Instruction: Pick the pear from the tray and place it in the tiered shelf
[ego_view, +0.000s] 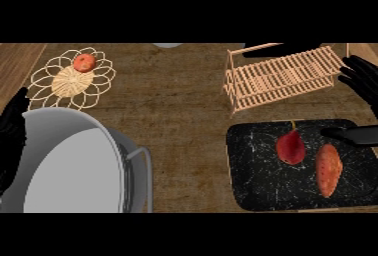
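The tapered red pear (290, 147) lay on the black marbled tray (258, 185). The right hand (363, 85), fingers apart, held nothing beside the slatted wooden tiered shelf (277, 77).

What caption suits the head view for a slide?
A pear and sweet potato lie on the black tray; open right hand nearby, tiered shelf beyond.

I see the desk (177, 110) as rough, matt brown grain. The tray (258, 192) looks like polished black stone veined with white. The shelf (277, 80) is pale bare wood. The pot (66, 165) is smooth grey metal. The pear (291, 147) has smooth red skin, and my right robot hand (363, 82) is matt black.
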